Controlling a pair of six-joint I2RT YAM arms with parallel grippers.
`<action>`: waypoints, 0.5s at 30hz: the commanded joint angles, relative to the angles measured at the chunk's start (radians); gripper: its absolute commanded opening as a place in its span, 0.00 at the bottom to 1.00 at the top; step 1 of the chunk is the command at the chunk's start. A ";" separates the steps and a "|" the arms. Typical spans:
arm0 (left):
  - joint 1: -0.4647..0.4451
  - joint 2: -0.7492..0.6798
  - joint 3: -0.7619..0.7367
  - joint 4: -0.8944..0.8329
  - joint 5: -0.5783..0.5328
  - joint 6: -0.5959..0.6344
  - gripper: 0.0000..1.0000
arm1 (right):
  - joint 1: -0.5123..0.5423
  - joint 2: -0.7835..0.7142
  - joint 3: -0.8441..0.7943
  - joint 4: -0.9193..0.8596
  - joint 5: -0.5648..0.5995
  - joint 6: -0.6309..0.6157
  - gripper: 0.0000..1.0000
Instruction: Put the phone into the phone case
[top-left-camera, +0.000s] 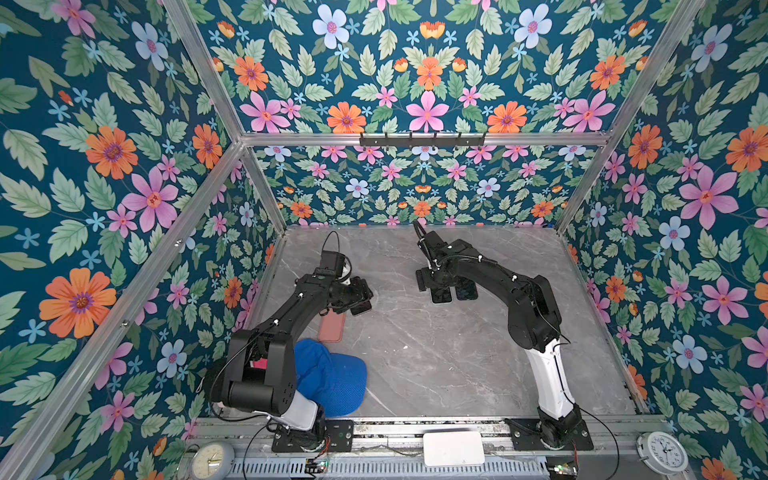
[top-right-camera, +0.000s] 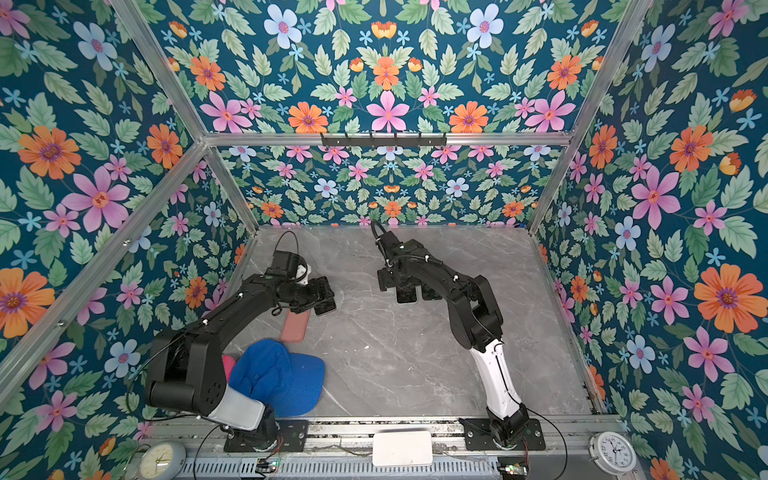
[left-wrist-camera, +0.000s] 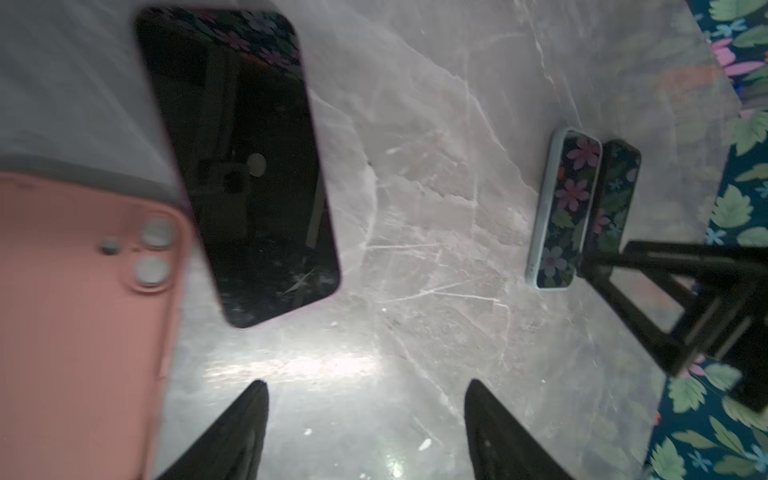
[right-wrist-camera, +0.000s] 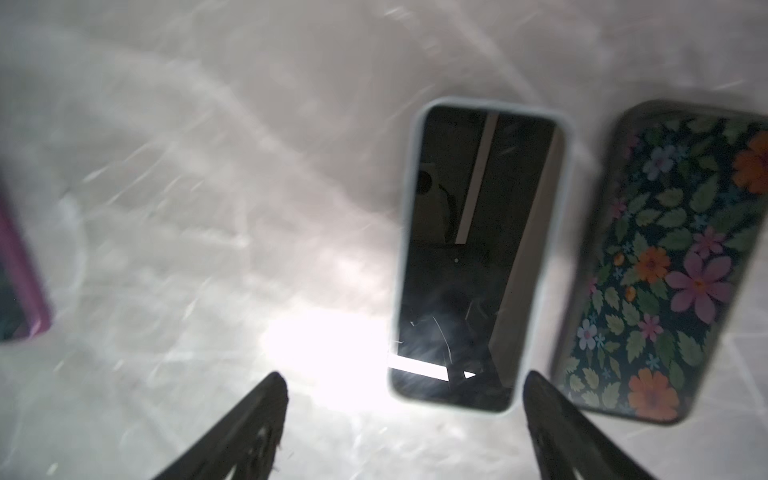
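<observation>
Phone (left-wrist-camera: 237, 166) flat on the grey table (top-left-camera: 436, 353), screen up, just beside the pink case (left-wrist-camera: 75, 311) and not in it yet!
Blue cap (top-left-camera: 332, 382) sits big at the near left, by the left arm's base. The pink case lies flat, its camera holes showing. Over on the right, a pale-cased phone (right-wrist-camera: 473, 257) and a dark-cased phone (right-wrist-camera: 665, 266) lie side by side, screens mirroring the flowered walls. Left gripper (left-wrist-camera: 365, 386) hovers over bare table near the phone, jaws wide, holding nothing. Right gripper (right-wrist-camera: 405, 378) hangs above the pale-cased phone, jaws wide too, gripping nothing.
</observation>
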 joint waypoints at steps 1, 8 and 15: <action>0.077 -0.029 -0.021 -0.058 -0.063 0.031 0.76 | 0.056 -0.013 -0.017 0.089 -0.019 -0.014 0.89; 0.285 -0.031 -0.086 -0.005 -0.030 -0.004 0.77 | 0.205 0.068 0.057 0.174 -0.038 -0.037 0.89; 0.386 -0.014 -0.119 0.020 -0.023 -0.022 0.79 | 0.290 0.251 0.302 0.115 -0.027 -0.061 0.95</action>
